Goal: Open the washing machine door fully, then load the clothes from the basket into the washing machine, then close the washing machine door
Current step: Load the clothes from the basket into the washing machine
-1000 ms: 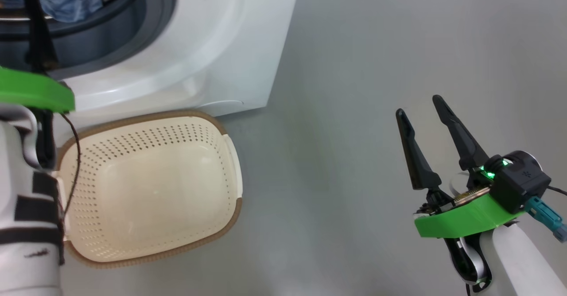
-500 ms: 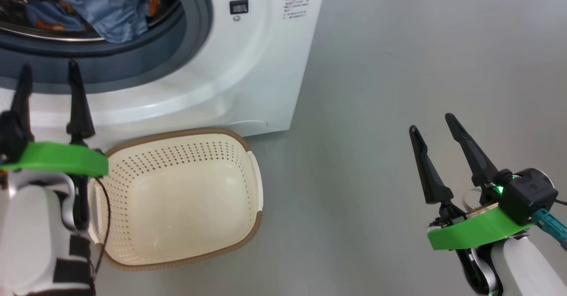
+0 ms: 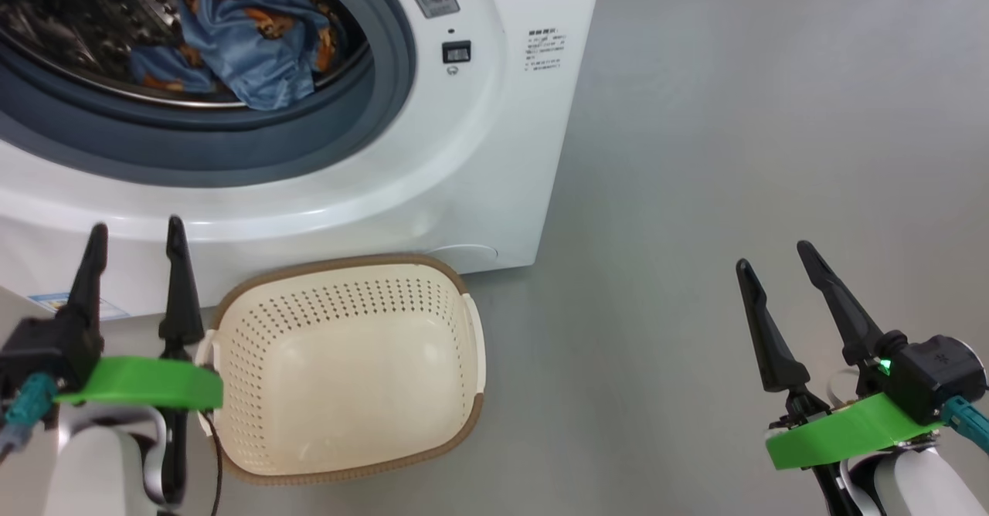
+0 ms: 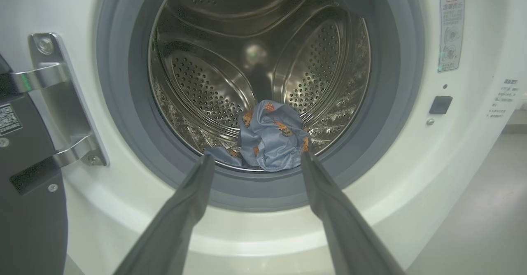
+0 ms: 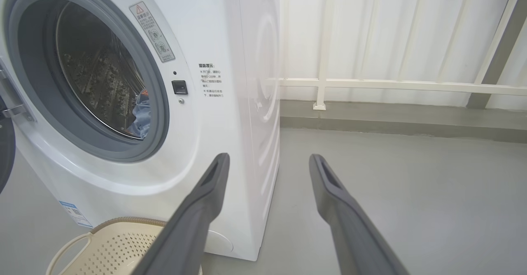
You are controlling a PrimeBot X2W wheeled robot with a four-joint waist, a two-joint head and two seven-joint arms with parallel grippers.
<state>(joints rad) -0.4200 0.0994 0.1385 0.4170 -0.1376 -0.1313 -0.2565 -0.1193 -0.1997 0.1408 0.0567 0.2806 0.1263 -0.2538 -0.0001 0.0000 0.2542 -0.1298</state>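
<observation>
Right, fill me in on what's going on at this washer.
A two-armed robot is loading laundry. The light-blue bear-printed fabric clothes lie in the shiny perforated steel drum of the big white front-loading washing machine, and the cream perforated plastic basket on the grey floor before it holds nothing. The black door stands open on its metal hinge. The left tool and the right tool are both open, holding nothing. Only closing the door is left.

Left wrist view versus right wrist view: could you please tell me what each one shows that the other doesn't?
Left wrist: the drum straight on, to its rear wall. Right wrist: the basket, a white railing and the washing machine side panel. Both: the clothes, the grey gasket, and open jaws: left gripper, right gripper.
</observation>
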